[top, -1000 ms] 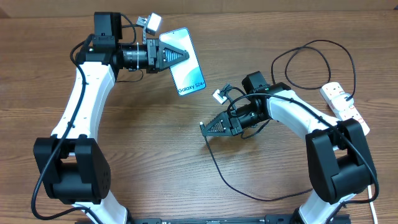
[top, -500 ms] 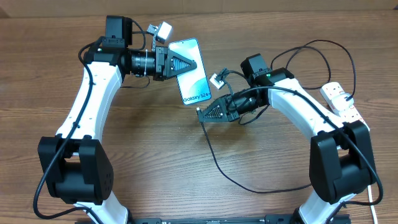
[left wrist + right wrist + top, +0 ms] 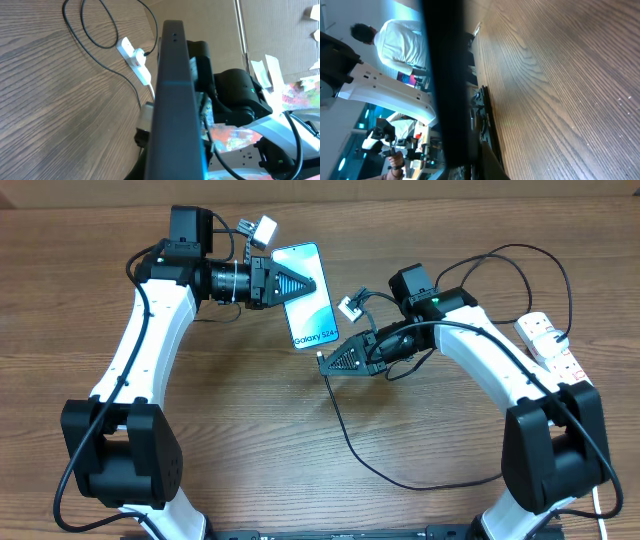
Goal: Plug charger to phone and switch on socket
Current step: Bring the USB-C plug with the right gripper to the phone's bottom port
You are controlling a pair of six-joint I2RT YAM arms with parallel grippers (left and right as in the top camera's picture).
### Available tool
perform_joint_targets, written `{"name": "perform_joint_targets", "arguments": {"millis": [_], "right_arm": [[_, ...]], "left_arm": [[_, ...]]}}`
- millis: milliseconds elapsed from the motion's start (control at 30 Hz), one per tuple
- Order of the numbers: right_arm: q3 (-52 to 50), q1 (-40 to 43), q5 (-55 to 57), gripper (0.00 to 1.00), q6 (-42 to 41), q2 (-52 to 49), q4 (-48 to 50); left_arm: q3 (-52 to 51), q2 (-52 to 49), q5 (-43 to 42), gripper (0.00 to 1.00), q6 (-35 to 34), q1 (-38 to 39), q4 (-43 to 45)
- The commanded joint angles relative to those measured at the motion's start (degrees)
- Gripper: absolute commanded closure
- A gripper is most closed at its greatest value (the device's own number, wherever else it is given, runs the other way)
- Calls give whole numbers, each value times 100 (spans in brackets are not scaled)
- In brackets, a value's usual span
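Observation:
My left gripper point(image 3: 296, 279) is shut on the phone point(image 3: 314, 315) and holds it above the table, lit screen up, "Galaxy" text at its near end. In the left wrist view the phone point(image 3: 175, 100) shows edge-on, filling the centre. My right gripper point(image 3: 326, 363) is shut on the charger's connector end, just below the phone's near short edge; I cannot tell if they touch. The black charger cable point(image 3: 345, 442) trails down from it and loops round to the socket point(image 3: 556, 352) at the right edge. In the right wrist view the phone's dark edge point(image 3: 445, 85) stands close in front.
The cable makes further loops point(image 3: 500, 270) at the back right near the socket. The socket point(image 3: 134, 56) and cable point(image 3: 100, 42) also show in the left wrist view. Cardboard lines the table's far edge. Bare wood table point(image 3: 250, 430) lies between the arms.
Over the last second my left gripper carried the phone right, and my right gripper moved up and left with the connector to the phone's near edge. Barely any movement in the last half second.

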State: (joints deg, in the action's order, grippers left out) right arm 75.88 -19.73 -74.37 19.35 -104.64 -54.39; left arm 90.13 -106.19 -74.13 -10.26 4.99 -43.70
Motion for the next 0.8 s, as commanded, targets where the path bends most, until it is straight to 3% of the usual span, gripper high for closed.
{"name": "perform_joint_targets", "arguments": {"millis": [0, 433, 700, 767], "right_arm": [[164, 118, -227, 96, 63, 243, 50], [162, 131, -675, 96, 186, 243, 245], [142, 131, -796, 96, 166, 243, 219], [142, 131, -824, 96, 168, 243, 262]], "left_arm": [[72, 55, -151, 96, 149, -15, 24], [72, 55, -243, 96, 76, -20, 70], [72, 55, -538, 96, -1058, -20, 1134], [72, 57, -538, 96, -1078, -20, 1161]]}}
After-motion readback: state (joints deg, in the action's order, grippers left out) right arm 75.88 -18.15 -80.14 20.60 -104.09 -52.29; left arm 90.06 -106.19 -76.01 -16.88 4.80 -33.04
